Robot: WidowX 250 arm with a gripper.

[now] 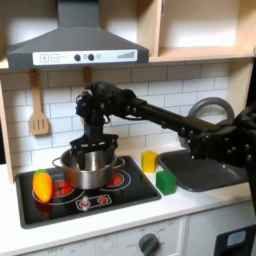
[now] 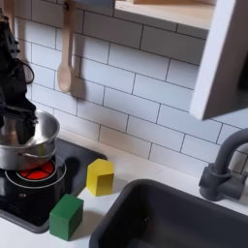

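A silver pot (image 1: 88,170) stands on the toy stove's (image 1: 120,192) red burner. My gripper (image 1: 92,152) hangs straight down over it, the fingers spread and reaching to the pot's rim; I cannot tell whether they touch the metal. In the second exterior view the gripper (image 2: 17,122) is at the left edge, down over the pot (image 2: 29,143). On the stove's left burner lies an orange-and-yellow toy vegetable (image 1: 42,185). Beside the stove stand a yellow block (image 1: 149,161) and a green block (image 1: 165,182), which are also in the second exterior view: yellow block (image 2: 100,177), green block (image 2: 66,216).
A dark sink (image 1: 205,166) with a grey faucet (image 2: 228,163) lies at the first exterior view's right. A wooden spoon (image 1: 38,110) hangs on the tiled wall. The range hood (image 1: 75,45) and a shelf sit overhead. The counter's front edge is close.
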